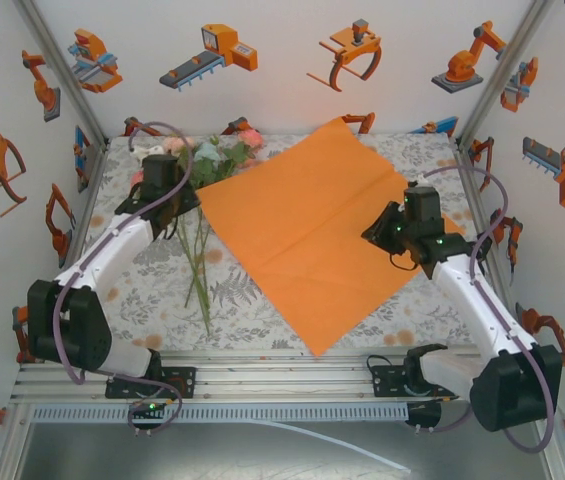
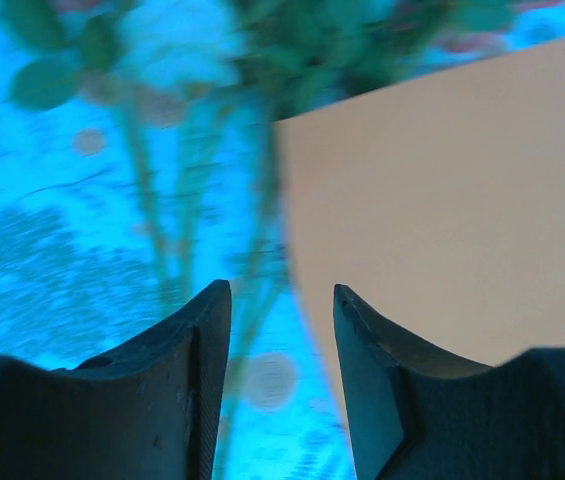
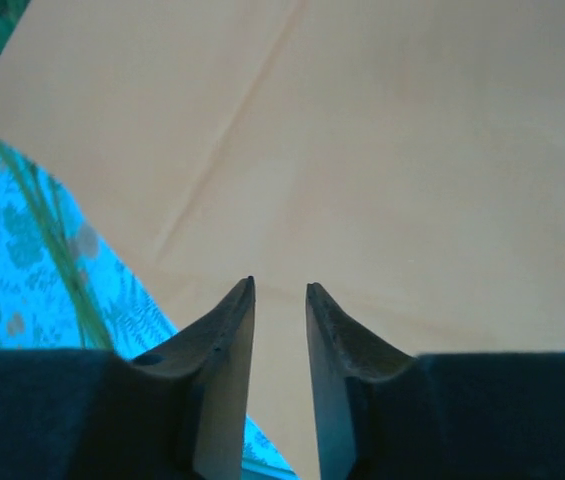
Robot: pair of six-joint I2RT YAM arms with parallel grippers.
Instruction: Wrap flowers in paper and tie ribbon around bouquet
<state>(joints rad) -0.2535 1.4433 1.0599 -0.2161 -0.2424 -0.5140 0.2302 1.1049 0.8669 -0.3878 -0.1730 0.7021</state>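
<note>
The flowers (image 1: 217, 158) lay just beside the left edge of the paper (image 1: 322, 230). The left hand (image 2: 282, 295) hung over their stems, jaws apart; the right hand (image 3: 280, 285) hovered above the paper, jaws slightly apart. It seemed best to pinch all stems together, then lay them diagonally on the paper

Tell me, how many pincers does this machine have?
2. The left pincer hovers over the flower stems beside the orange paper; the right pincer hovers above that paper.
</note>
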